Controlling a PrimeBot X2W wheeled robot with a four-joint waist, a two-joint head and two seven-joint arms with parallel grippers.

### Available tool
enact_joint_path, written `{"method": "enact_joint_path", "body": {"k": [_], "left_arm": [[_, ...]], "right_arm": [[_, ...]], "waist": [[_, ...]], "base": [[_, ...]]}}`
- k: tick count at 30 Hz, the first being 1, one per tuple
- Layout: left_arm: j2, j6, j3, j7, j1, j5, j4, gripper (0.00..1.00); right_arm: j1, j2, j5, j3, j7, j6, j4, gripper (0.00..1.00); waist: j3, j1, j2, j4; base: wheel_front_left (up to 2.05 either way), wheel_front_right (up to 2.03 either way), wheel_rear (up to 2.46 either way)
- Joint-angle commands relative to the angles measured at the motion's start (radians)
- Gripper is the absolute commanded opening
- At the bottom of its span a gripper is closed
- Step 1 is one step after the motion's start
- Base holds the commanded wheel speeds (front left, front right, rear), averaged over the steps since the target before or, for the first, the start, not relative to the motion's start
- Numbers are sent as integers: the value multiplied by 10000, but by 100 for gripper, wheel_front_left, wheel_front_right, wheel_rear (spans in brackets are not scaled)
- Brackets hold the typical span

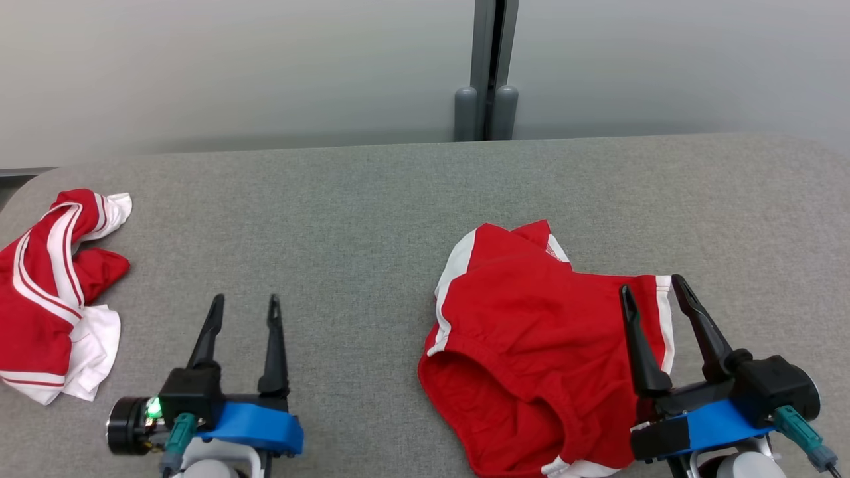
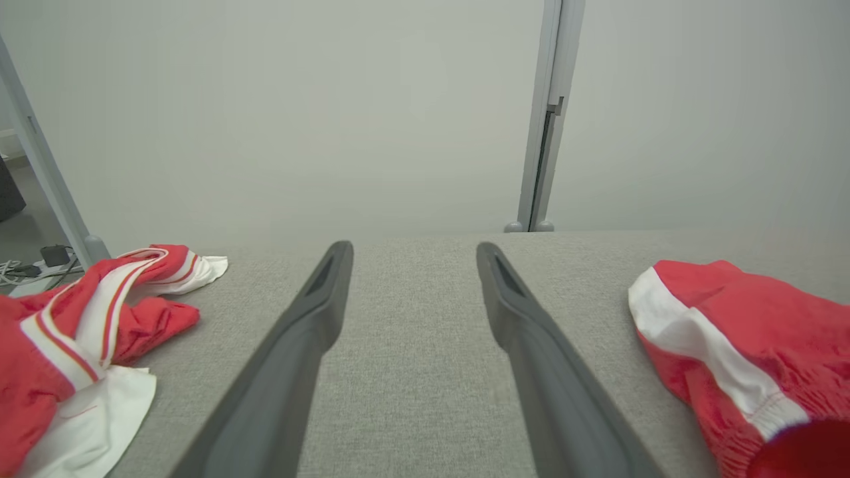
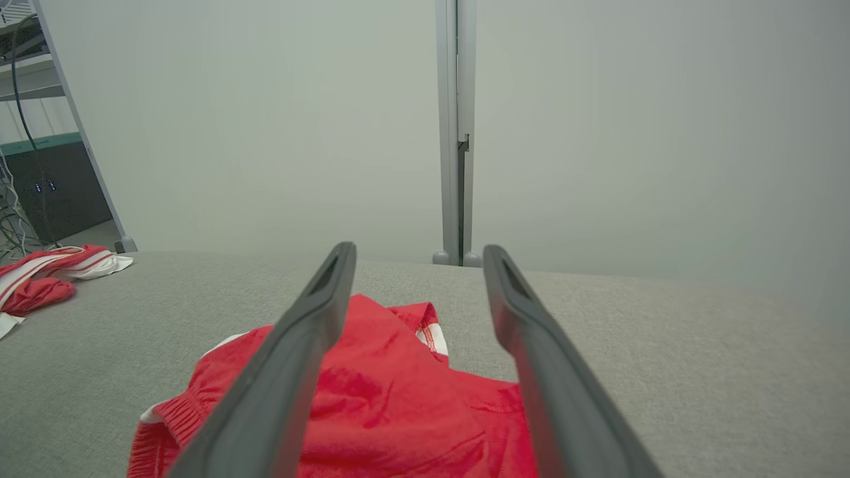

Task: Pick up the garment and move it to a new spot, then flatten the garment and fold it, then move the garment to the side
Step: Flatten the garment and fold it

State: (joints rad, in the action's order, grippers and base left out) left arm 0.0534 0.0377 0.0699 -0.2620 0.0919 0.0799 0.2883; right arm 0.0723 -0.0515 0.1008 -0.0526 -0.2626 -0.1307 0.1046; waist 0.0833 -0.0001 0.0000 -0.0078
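Note:
The garment [image 1: 531, 345] is a pair of red shorts with white side stripes, lying rumpled on the grey table at the right of centre, waistband toward me. It also appears at the right edge of the left wrist view as the garment [image 2: 744, 338], and beneath the fingers in the right wrist view as the garment [image 3: 385, 411]. My right gripper [image 1: 652, 285] hovers over its right side, open, nothing between the fingers. My left gripper [image 1: 244, 305] stands open over bare table, well left of the shorts.
A second red and white garment [image 1: 53, 299] lies crumpled at the table's left edge, also seen as that garment [image 2: 80, 332] and far off [image 3: 46, 272]. A grey post [image 1: 488, 73] stands behind the table's far edge. A shelf with cables [image 3: 40, 166] stands left.

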Motion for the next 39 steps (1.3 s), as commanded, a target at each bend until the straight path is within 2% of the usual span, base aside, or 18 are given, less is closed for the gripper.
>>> {"method": "enact_joint_path", "body": {"k": [1,6,11,14,24,35,36,37,38,39], "left_arm": [[2,139,232,-45,235,-148,-143,100],[-17,568,1615,-45,389,-356,-72,100],[-20,750,2807,4,480,-429,357,100],[-20,784,3171,38,593,-384,738,100],[160,834,3656,34,868,-463,2147,100],[140,671,3422,-33,1893,-133,3757,100],[134,676,3394,-32,2029,-95,3895,76],[127,684,3377,-36,2184,-71,4045,31],[129,666,3330,-39,2341,-31,4093,0],[130,640,3270,-40,2479,1,4099,0]], "right_arm": [[-54,15,58,96,-32,-1,0,100],[-16,15,56,351,-33,-1,84,100],[61,12,34,517,-33,-1,87,100],[105,12,81,544,-33,-1,75,100],[256,11,220,551,-33,-1,81,100],[520,10,340,473,-33,-1,110,100],[534,12,349,455,-33,-1,95,100],[550,12,351,470,-33,-1,82,100],[573,10,366,479,-35,-1,65,100],[595,10,385,505,-33,-1,42,100]], "waist": [[7,1,0,-40],[-19,1,0,-187],[-15,1,0,-376],[40,1,0,-530],[351,1,0,-1027],[834,1,0,-1623],[886,1,0,-1657],[926,1,0,-1674],[966,1,0,-1694],[997,1,0,-1696]], "base": [[0,0,0],[0,0,0],[0,0,0],[0,0,0],[0,0,0],[0,0,0],[0,0,0],[0,0,0],[0,0,0],[0,0,0]]}}
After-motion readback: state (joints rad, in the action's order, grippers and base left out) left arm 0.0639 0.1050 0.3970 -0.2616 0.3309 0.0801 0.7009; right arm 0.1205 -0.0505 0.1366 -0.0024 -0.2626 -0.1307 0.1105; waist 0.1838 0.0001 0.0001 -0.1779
